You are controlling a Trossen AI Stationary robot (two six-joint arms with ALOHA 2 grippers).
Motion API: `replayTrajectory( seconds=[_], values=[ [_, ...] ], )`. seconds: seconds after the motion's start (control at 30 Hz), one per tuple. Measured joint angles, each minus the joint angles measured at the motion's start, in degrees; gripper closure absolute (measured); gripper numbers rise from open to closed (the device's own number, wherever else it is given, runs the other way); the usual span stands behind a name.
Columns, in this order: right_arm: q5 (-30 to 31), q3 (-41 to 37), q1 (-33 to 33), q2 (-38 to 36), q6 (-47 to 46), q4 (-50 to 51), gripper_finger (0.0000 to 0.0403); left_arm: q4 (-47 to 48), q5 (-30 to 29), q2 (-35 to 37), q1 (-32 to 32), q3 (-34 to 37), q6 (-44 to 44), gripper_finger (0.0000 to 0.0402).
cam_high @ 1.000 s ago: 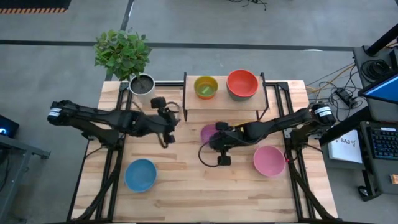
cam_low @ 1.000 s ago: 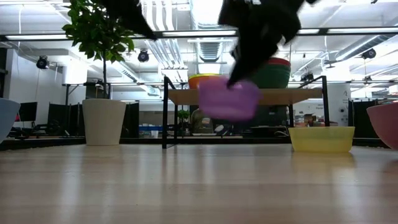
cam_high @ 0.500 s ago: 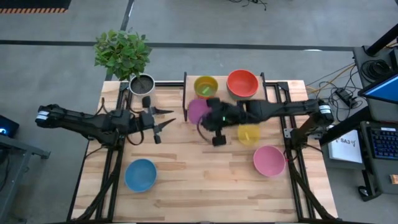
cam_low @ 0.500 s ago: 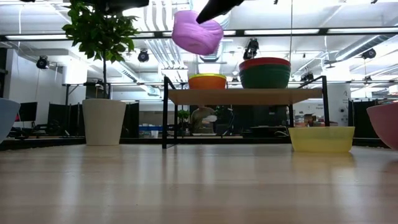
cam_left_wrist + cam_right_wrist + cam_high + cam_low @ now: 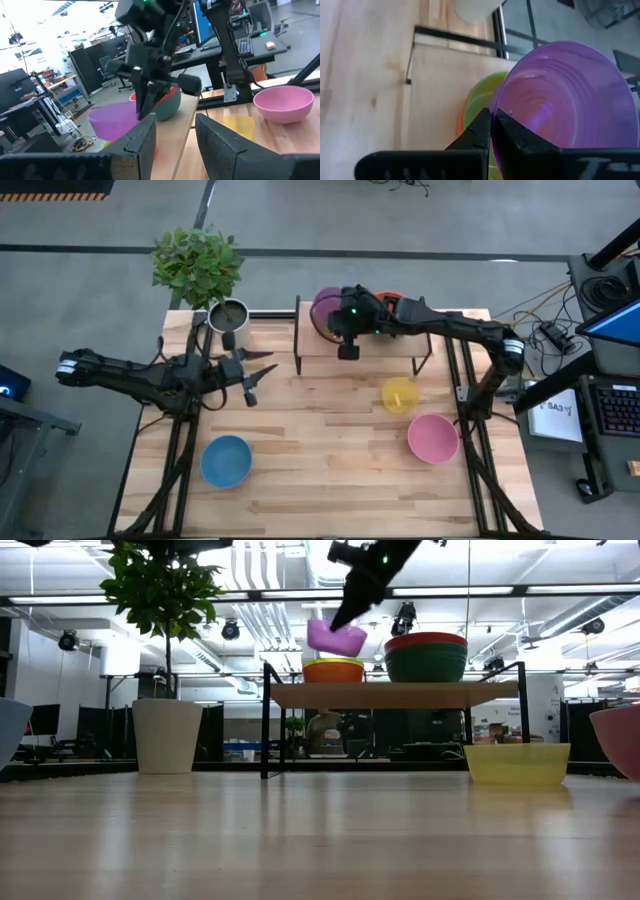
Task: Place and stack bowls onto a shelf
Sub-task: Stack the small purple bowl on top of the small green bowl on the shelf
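Right now the right gripper point(image 5: 345, 330) is pinched shut on the rim of the purple bowl point(image 5: 335, 637), holding it in the air just above the shelf point(image 5: 395, 694) and over the small stack at the shelf's plant-pot end, where a green bowl point(image 5: 477, 95) sits nested inside an orange bowl point(image 5: 334, 671). The low view shows the purple bowl tilted, its lower edge near but apart from the orange bowl's rim. At the shelf's other end a red bowl point(image 5: 425, 640) sits in a teal bowl point(image 5: 427, 662). In front of the shelf a yellow bowl point(image 5: 399, 394) lies on the table, with a pink bowl point(image 5: 432, 437) further out from the shelf and a blue bowl point(image 5: 226, 460) well apart toward the opposite front corner. The left gripper point(image 5: 255, 372) waits beside the shelf, near the plant pot point(image 5: 228, 315), its fingers spread and empty. The likely risk is in the release: because the purple bowl hangs at an angle from one point on its rim, letting go too high or off-centre could make it catch the green bowl's edge, tip, and slide off the shelf's back or front. Pressing down while misaligned could also shove the light nested pair across the smooth board, possibly off its end. A descent that levels the bowl and centres it over the green one seems needed first.
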State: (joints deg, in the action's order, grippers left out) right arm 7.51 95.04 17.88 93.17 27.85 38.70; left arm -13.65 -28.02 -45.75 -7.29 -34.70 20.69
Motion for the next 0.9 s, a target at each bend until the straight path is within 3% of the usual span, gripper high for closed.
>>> replayTrajectory(
  seconds=[0.43,0.77,0.9],
  values=[
    [-0.1,0.0,1.3,2.6,2.7,-0.4,0.0392,0.0,0.0,-0.4,0.0,0.0,0.9,0.0281],
    [-0.1,0.0,1.3,2.6,1.1,-0.4,0.0327,0.0,-0.1,-0.4,0.0,0.0,1.1,0.0281],
    [-0.1,0.0,1.3,2.4,0.3,-0.4,0.032,0.0,-0.1,-0.4,0.0,0.0,1.1,0.0281]
  ],
)
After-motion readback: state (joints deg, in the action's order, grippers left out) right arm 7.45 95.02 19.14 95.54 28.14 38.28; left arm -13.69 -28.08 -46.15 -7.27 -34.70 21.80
